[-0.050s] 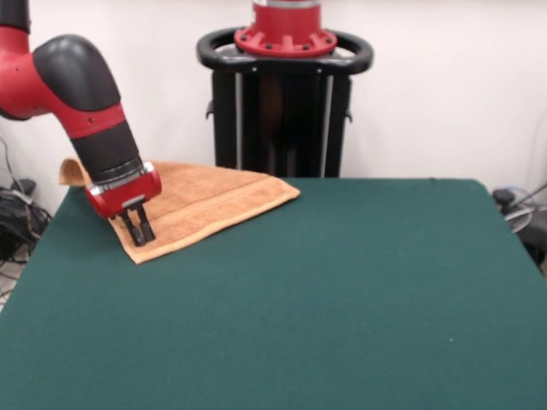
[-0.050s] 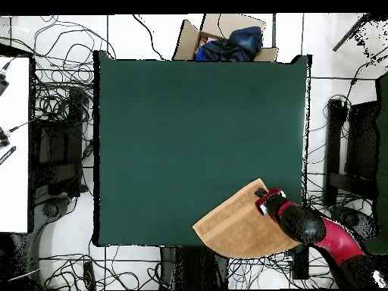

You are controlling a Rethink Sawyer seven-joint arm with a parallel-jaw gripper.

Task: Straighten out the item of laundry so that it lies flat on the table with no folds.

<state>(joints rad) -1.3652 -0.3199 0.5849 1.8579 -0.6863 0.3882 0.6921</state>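
Towel [image 1: 201,205] lies doubled at the table [image 1: 342,290] corner, unfolding outstanding; gripper [image 1: 139,231] clamped on its front corner

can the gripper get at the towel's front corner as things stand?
Probably yes: the gripper is already down at the towel near that corner, with only bare table around and nothing else in the way.
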